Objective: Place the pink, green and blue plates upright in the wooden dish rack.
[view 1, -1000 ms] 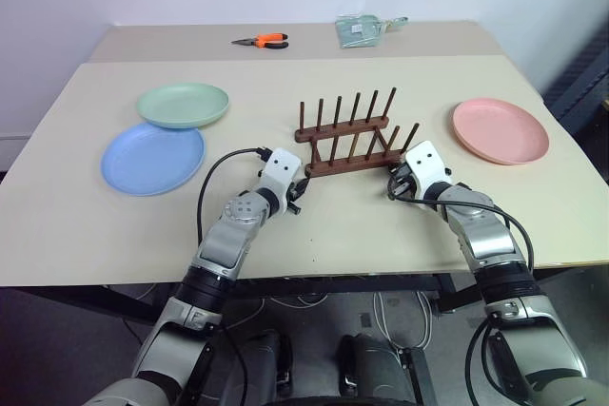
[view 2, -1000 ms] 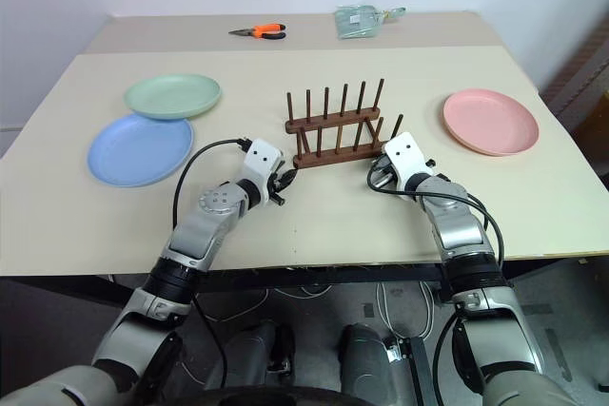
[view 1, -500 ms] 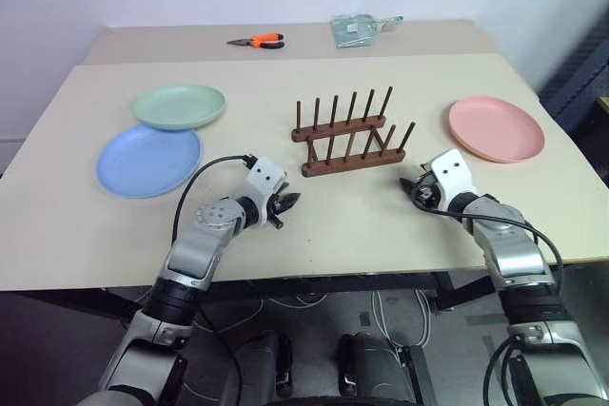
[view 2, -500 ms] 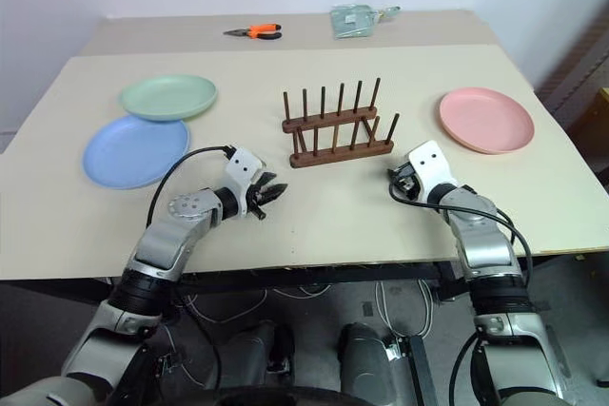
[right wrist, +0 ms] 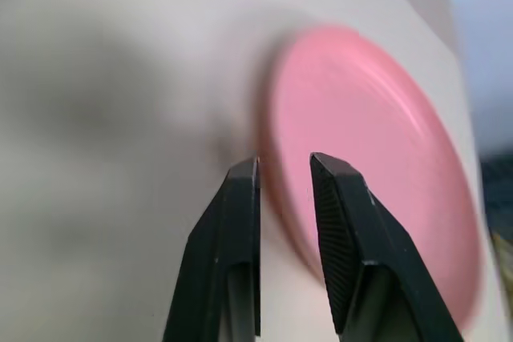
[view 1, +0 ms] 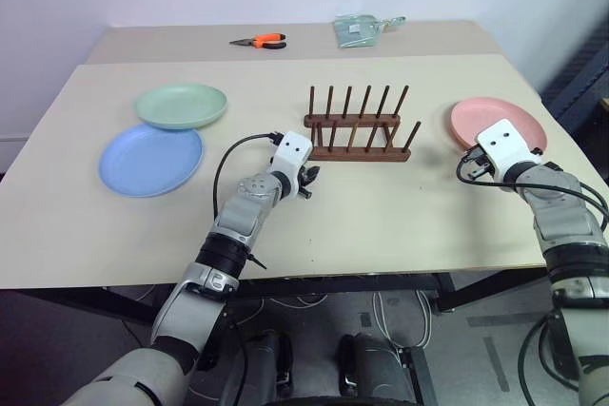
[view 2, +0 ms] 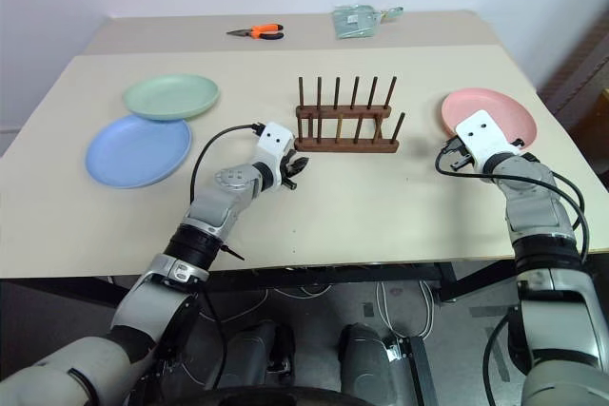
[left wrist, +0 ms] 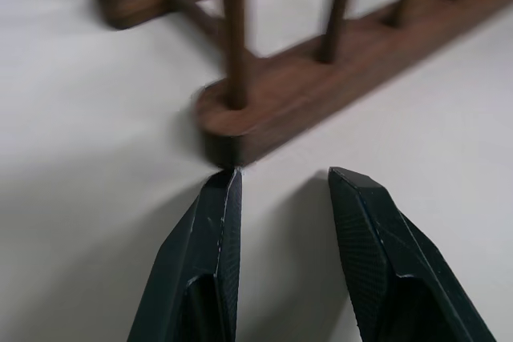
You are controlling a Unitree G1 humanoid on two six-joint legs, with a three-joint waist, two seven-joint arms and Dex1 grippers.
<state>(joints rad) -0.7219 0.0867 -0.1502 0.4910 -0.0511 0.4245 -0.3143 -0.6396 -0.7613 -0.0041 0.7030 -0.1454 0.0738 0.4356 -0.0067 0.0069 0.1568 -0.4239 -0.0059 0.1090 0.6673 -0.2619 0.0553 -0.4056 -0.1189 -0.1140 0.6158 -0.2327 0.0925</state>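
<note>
At our right gripper [right wrist: 282, 167], fingers slightly parted and empty, tips at the near rim of the pink plate [right wrist: 377, 158], which lies flat just ahead. Left gripper [left wrist: 280, 178], parted and empty, sits at the wooden dish rack [view 1: 360, 136] end. The right arm is nearer the plate.

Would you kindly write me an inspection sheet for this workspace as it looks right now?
Surface: beige table, a second one butted behind.
Job's things: wooden rack holds no plates; green plate overlaps blue plate; pink plate lies flat.
Clutter: orange pliers and a greenish packet at the back.
Grippers: left gripper open at the rack's end; right gripper slightly open at the pink plate's rim.
Cables: black loops at both wrists.
Surroundings: white wall.
</note>
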